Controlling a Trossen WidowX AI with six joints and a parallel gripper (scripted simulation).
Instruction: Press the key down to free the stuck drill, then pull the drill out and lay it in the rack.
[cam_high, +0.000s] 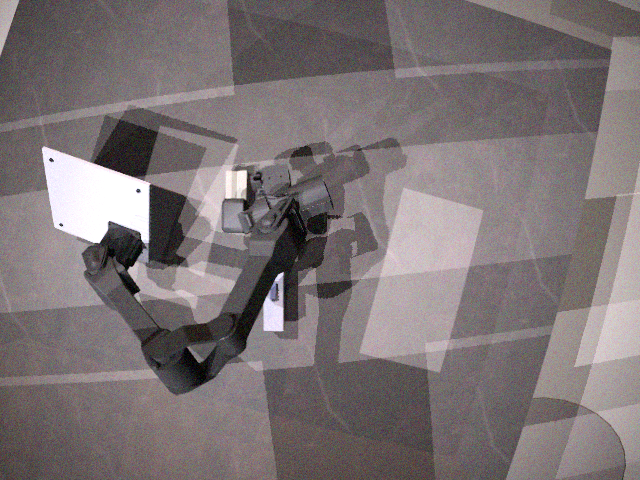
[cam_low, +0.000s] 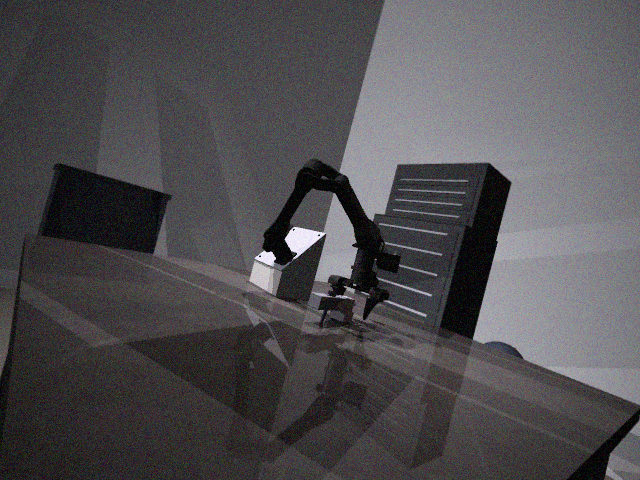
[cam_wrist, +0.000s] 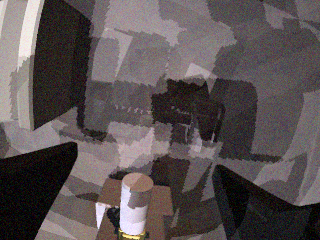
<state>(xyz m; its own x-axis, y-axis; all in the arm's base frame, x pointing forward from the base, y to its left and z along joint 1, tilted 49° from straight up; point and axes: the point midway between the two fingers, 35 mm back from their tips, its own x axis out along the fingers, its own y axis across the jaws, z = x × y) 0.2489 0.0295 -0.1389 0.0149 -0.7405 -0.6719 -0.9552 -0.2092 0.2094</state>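
The wrist view shows a white cylinder (cam_wrist: 134, 212), seemingly the drill, with a yellow band at its lower end. It stands on a brown-topped block (cam_wrist: 160, 205). A small dark part (cam_wrist: 113, 217) is beside it; I cannot tell if it is the key. My gripper (cam_wrist: 146, 162) (cam_low: 351, 306) is open and empty, its fingers apart on either side of the cylinder's line. A pale block (cam_high: 236, 184) (cam_wrist: 26, 85), perhaps the rack, stands to one side. In the top view, a white strip (cam_high: 272, 315) bears a dark bluish piece (cam_high: 274, 291); the arm hides its upper end.
A large white sloped panel (cam_high: 98, 196) (cam_low: 303, 240) on a dark-sided box stands at the arm's base. The arm (cam_high: 268, 268) (cam_low: 320, 175) reaches over the table (cam_low: 180, 372). Drawer cabinets (cam_low: 413, 232) and a dark box (cam_low: 103, 211) stand in the background.
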